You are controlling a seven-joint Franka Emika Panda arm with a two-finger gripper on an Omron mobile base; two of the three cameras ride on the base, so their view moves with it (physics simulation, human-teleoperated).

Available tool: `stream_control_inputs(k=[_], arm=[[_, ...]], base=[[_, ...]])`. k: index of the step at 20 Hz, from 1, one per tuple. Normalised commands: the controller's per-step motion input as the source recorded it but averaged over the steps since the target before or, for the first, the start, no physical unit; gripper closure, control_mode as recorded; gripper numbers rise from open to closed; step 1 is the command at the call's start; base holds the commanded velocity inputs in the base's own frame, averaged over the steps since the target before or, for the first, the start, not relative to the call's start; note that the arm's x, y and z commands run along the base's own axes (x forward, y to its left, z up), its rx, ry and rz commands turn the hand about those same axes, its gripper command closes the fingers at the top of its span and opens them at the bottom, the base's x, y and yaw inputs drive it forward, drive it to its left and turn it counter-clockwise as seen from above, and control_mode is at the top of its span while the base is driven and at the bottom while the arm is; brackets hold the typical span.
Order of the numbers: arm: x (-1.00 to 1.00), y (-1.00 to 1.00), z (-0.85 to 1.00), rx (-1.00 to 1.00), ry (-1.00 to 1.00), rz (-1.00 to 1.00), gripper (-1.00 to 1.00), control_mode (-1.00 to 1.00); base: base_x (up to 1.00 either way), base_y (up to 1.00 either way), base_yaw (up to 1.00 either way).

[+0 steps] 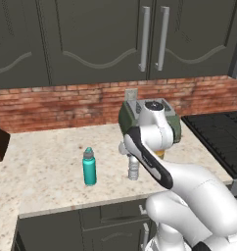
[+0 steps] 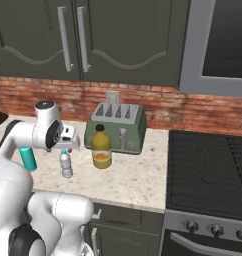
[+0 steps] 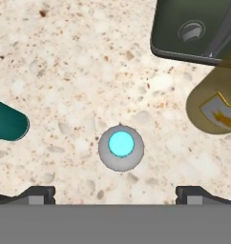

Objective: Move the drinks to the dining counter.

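A: Going from the left side of the counter (image 1: 52, 147) along the brick wall, what's standing there?

B: First the teal bottle (image 1: 89, 166), upright and alone, nearer the front edge than the wall. Just to its right, the small water bottle (image 2: 66, 163), also upright and about as near the front edge. Further right and closer to the wall is the juice bottle (image 2: 101, 146), standing just in front of the green toaster (image 2: 118, 127). All three drinks are apart from one another, none touching.

A: And the claw?

B: The claw (image 3: 115, 195) hangs straight above the water bottle, pointing down, jaws spread wide and holding nothing. In the hand view the blue cap (image 3: 121, 143) sits almost centred between the fingertips (image 3: 40, 194).

A: So that's the one to take. How will it handle?

B: My guess is light and thin-walled, so a hard squeeze could dent it or make it slip. It's narrow and tall for its base, easy to knock over with a stray finger. I'd come straight down and close on the body below the cap, around the upper half, where it's round and even.

A: Any worry about the neighbours?

B: The teal bottle and the juice bottle look far enough off for the open jaws to pass. The dining counter isn't in sight from here, so none of the drinks has been delivered.
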Motion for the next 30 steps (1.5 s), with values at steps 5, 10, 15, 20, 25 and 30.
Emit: stream_control_inputs(k=[5, 10, 15, 20, 25, 30], arm=[[0.13, 0.00, -0.19, 0.00, 0.00, 0.00, -1.00, -1.00], [0.18, 0.01, -0.17, 0.00, 0.00, 0.00, -1.00, -1.00], [0.17, 0.04, -0.12, 0.00, 0.00, 0.00, -1.00, -1.00], [0.13, 0.04, -0.16, 0.00, 0.00, 0.00, -1.00, -1.00], [0.09, 0.00, -0.18, 0.00, 0.00, 0.00, -1.00, -1.00], [0.01, 0.00, -0.21, 0.00, 0.00, 0.00, 1.00, -1.00]], base=[[0.00, 0.00, 0.00], [0.00, 0.00, 0.00], [0.00, 0.00, 0.00], [0.00, 0.00, 0.00], [0.00, 0.00, 0.00], [0.00, 0.00, 0.00]])
